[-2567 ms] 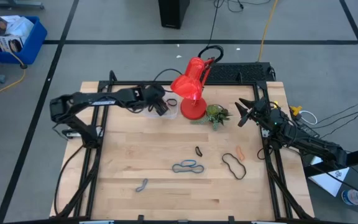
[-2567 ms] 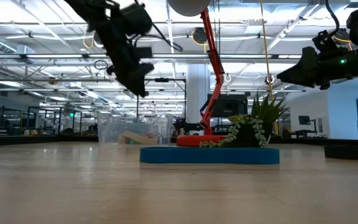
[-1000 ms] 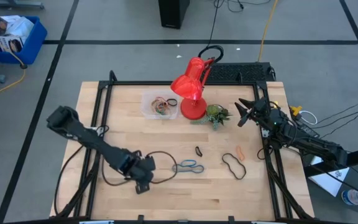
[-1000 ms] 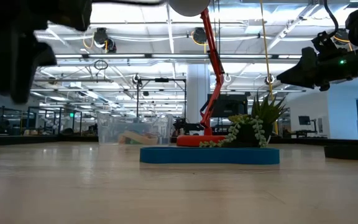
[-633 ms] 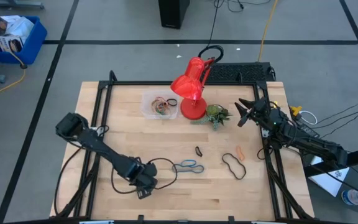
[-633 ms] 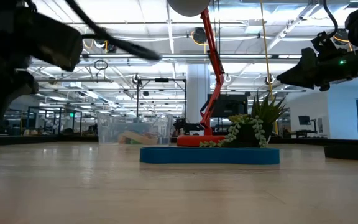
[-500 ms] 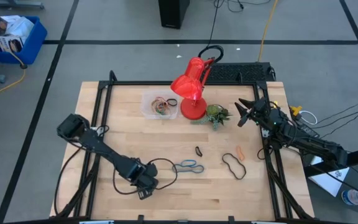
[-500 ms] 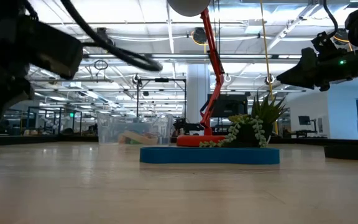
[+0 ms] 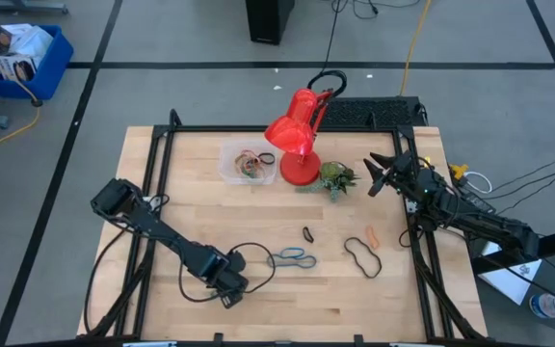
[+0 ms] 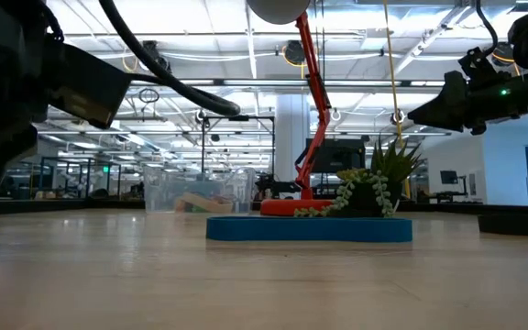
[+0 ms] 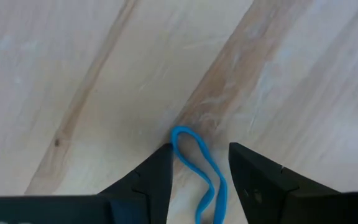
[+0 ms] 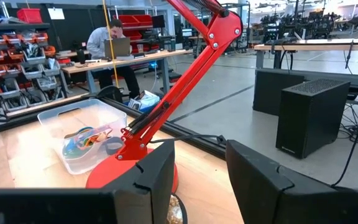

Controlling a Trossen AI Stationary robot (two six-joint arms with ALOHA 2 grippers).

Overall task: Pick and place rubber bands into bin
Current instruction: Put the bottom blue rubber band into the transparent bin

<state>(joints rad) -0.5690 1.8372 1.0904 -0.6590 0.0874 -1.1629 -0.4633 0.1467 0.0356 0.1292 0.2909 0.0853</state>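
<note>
Down at the counter [image 9: 191, 226], the left hand [image 11: 197, 177] stands parted astride a blue rubber band [image 11: 199, 169], not yet clenched; the bin [image 9: 249, 162] sits by the red lamp [image 9: 294, 135]; the right hand [image 9: 375, 176] waits unclenched, well apart.

The blue rubber band [image 11: 199, 167] runs off the left wrist picture's edge between the left tool's [image 11: 199, 168] fingers. From above, that tool [image 9: 227, 294] hides it entirely

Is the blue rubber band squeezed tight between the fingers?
No. The blue rubber band lies flat on the wooden table, with the fingers apart on either side.
</note>
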